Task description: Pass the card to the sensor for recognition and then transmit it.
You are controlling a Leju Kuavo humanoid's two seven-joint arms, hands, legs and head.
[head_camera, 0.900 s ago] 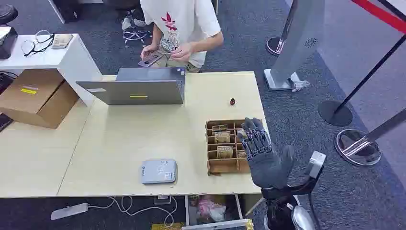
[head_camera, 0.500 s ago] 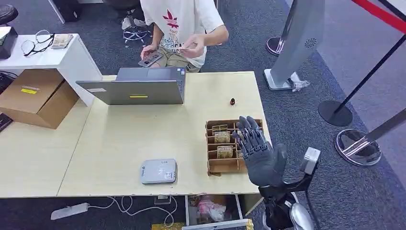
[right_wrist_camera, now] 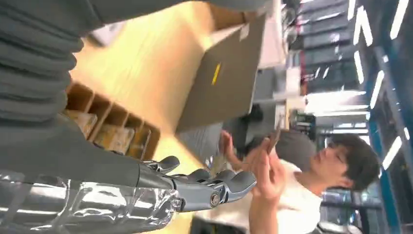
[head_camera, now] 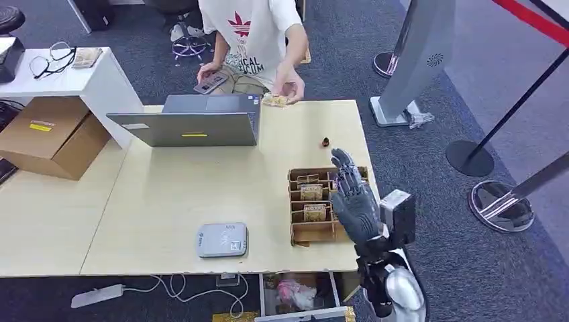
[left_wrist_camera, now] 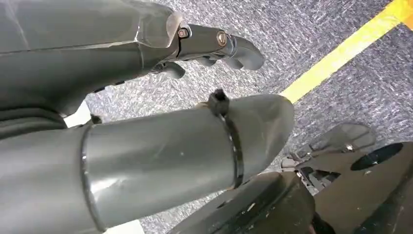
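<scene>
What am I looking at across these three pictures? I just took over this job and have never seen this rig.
A humanoid robot with two arms and many-fingered hands. The head view looks down from its body onto a wooden table. Its right hand is raised, fingers spread, holding nothing, over a cardboard tray of cards. Also on the table: a grey sensor box, a laptop, and a small dark object. Across it, a person holds a card at the far edge. The other pictures come from wrist cameras: the right one shows that hand, the tray and the person; the left hand hangs above carpet, holding nothing.
</scene>
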